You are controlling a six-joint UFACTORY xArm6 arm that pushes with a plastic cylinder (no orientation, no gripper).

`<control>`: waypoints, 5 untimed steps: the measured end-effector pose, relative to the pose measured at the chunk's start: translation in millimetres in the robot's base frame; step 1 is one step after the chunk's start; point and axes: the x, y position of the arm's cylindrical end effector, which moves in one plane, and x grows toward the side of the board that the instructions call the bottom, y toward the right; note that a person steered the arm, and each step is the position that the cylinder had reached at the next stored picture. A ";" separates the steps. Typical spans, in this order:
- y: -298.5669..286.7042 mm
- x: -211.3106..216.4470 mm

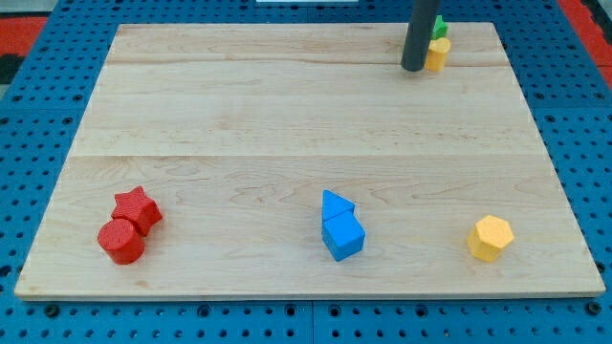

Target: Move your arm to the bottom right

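My tip [413,68] is at the view's top right, at the lower end of the dark rod. It stands just left of a small yellow block [437,55] and a green block [440,28] behind it; both are partly hidden by the rod. A yellow hexagon block [490,237] lies at the bottom right, far below my tip. A blue triangle [336,204] touches a blue cube [343,236] at bottom centre. A red star [137,207] touches a red cylinder [121,241] at bottom left.
The blocks lie on a wooden board [287,115] that rests on a blue perforated base [29,105]. The board's edges run near the view's borders.
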 end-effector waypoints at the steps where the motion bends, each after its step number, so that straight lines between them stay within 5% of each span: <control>1: 0.0 71.1; 4: 124.3 258.5; 5: 112.3 307.3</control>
